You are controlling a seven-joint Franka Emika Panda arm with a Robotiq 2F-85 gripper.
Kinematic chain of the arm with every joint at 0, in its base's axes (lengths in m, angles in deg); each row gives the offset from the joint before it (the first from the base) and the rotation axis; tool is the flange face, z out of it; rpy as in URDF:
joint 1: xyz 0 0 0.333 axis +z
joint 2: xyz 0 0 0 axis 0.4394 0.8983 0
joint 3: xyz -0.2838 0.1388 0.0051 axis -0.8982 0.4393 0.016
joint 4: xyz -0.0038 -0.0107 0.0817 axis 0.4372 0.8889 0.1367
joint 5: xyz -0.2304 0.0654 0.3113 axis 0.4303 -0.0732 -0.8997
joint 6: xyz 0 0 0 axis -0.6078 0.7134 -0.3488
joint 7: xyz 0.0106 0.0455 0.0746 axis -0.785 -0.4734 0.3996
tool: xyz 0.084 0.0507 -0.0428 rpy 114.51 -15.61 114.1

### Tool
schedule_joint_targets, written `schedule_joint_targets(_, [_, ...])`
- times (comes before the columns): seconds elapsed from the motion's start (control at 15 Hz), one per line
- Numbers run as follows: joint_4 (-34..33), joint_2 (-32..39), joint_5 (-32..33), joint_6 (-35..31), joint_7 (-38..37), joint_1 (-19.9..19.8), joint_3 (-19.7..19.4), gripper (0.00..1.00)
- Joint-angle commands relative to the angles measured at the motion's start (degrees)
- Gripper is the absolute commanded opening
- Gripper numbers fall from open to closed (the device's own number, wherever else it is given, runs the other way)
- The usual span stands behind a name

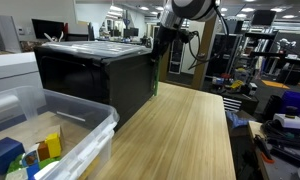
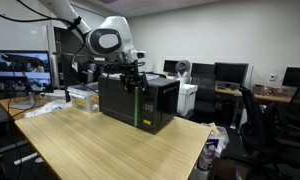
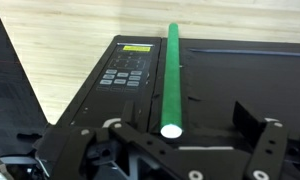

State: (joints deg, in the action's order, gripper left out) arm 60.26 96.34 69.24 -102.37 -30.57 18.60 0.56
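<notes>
Presently the end effector [image 3: 180, 142] is hovering, jaws apart and holding nothing, just over the green handle [image 3: 173, 70] of the microwave [image 2: 158, 100]. It is sitting at the far side of the worktop [image 2: 100, 150], door shut. Handle not yet gripped.

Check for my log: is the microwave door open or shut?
Shut: the microwave door lies flush with the control panel, no gap by the green handle.

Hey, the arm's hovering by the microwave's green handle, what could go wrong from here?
The open pincer sits close to the green handle; drifting sideways, a finger could press the control panel. A hard pull might drag the microwave across the table.
</notes>
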Motion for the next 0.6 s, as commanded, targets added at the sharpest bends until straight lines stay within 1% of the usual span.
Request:
schedule_joint_targets(0.0, [-0.6,1.2,-2.3,-1.0,3.1,-1.4,1.2,1.00])
schedule_joint_targets(0.07, [-0.8,1.4,-2.5,-0.9,3.2,-1.4,1.3,0.75])
schedule_joint_targets(0.13, [-0.8,1.4,-2.8,-0.8,3.5,-1.6,1.5,0.71])
schedule_joint_targets(0.47, [-0.7,0.2,-4.4,0.0,4.3,-2.8,1.5,0.36])
schedule_joint_targets(0.53, [-0.6,-0.1,-4.8,0.4,4.5,-3.0,1.5,0.31])
